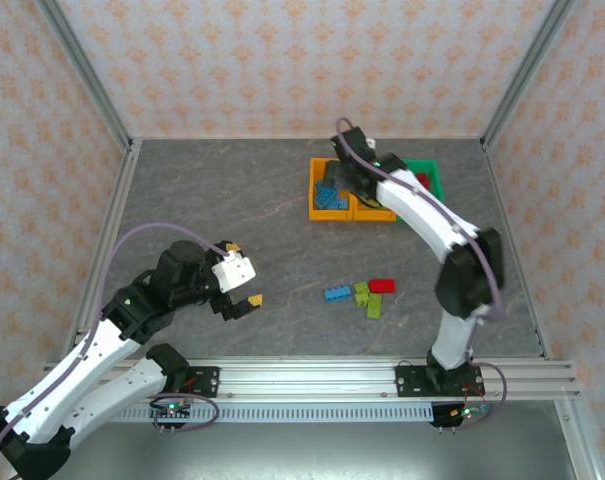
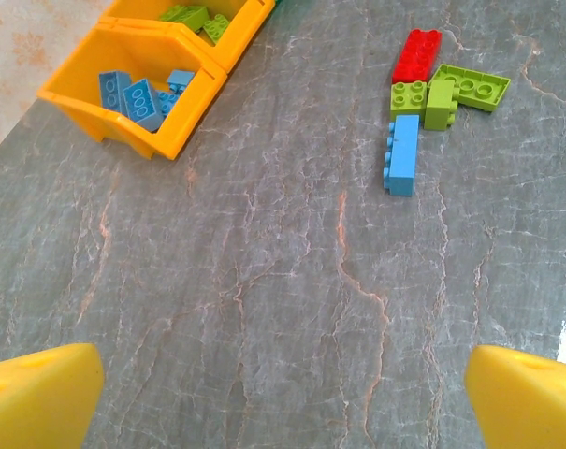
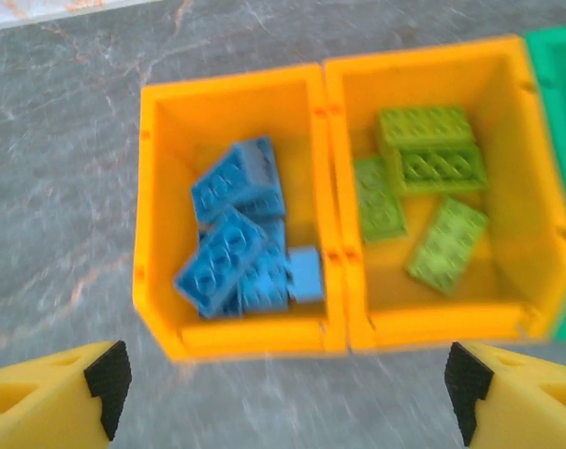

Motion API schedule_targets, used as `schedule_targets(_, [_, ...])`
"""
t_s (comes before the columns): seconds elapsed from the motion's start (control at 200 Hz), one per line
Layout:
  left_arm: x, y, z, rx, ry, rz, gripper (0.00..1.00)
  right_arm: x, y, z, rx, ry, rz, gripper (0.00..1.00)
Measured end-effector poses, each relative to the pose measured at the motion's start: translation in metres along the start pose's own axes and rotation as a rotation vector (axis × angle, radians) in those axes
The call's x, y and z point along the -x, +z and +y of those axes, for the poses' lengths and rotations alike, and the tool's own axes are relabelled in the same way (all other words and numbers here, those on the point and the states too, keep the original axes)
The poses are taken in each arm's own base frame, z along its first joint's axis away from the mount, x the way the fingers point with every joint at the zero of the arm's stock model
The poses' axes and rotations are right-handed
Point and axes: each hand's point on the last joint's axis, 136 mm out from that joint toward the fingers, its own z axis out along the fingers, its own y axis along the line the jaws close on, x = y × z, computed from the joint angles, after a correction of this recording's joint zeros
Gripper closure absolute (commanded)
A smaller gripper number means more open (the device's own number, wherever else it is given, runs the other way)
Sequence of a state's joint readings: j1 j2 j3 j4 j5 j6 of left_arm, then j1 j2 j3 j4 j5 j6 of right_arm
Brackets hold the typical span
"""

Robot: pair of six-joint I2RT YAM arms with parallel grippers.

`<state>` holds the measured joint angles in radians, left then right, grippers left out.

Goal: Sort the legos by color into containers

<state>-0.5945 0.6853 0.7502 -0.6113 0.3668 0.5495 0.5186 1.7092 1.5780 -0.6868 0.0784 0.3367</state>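
Note:
Three containers stand in a row at the back: an orange bin (image 3: 147, 187) holding blue legos (image 3: 231, 248), an orange bin (image 3: 432, 323) holding lime green legos (image 3: 432, 164), and a green bin (image 3: 554, 65) at the right edge. My right gripper (image 3: 283, 402) hovers open just in front of the two orange bins, with nothing between its fingers. Loose legos lie mid-table: a red one (image 2: 416, 54), a blue one (image 2: 402, 154) and three lime green ones (image 2: 474, 86). My left gripper (image 2: 283, 402) is open above bare table, well short of them.
From above, the right arm (image 1: 422, 215) reaches over the bins (image 1: 314, 195) from the right. The left gripper (image 1: 244, 273) sits at the table's left front, and the loose bricks (image 1: 362, 293) lie right of it. Patterned walls close in the table on three sides.

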Motion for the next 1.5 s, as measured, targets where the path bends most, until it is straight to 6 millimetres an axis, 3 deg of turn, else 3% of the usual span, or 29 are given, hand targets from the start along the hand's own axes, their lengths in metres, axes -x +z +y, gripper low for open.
schedule_targets(0.12, [0.0, 0.0, 0.0, 0.001, 0.0, -0.002, 0.0, -0.04, -0.064, -0.032, 0.059, 0.061, -0.041, 0.14])
schedule_targets(0.23, [0.0, 0.001, -0.001, -0.009, -0.001, 0.001, 0.0, -0.094, -0.09, -0.047, 0.109, 0.096, -0.01, 0.15])
schedule_targets(0.37, [-0.002, 0.008, -0.005, -0.039, -0.007, 0.016, 0.0, -0.178, -0.077, -0.059, 0.085, 0.092, 0.155, 0.16])
schedule_targets(0.455, [-0.005, 0.013, -0.007, -0.061, -0.012, 0.034, 0.0, -0.225, -0.063, -0.069, 0.025, 0.074, 0.269, 0.25])
schedule_targets(0.591, [-0.006, 0.015, -0.009, -0.071, -0.015, 0.037, 0.0, -0.266, -0.049, -0.086, -0.064, 0.081, 0.374, 0.29])
schedule_targets(0.711, [-0.006, 0.015, -0.009, -0.071, -0.015, 0.037, 0.0, -0.28, -0.04, -0.094, -0.127, 0.077, 0.422, 0.31])
schedule_targets(0.851, [-0.006, 0.015, -0.009, -0.071, -0.015, 0.037, 0.0, -0.298, -0.024, -0.095, -0.181, 0.052, 0.488, 0.45])
schedule_targets(1.051, [-0.006, 0.015, -0.009, -0.071, -0.015, 0.037, 0.0, -0.306, -0.009, -0.091, -0.205, 0.06, 0.505, 0.62])
schedule_targets(1.361, [-0.006, 0.015, -0.009, -0.071, -0.015, 0.037, 0.0, -0.3, -0.018, -0.097, -0.202, 0.108, 0.462, 0.7])
schedule_targets(1.431, [-0.006, 0.015, -0.009, -0.071, -0.014, 0.037, 0.0, -0.287, -0.028, -0.1, -0.199, 0.113, 0.413, 0.71])
schedule_targets(1.496, [-0.006, 0.015, -0.009, -0.071, -0.014, 0.037, 0.0, -0.262, -0.041, -0.098, -0.167, 0.135, 0.332, 0.71])
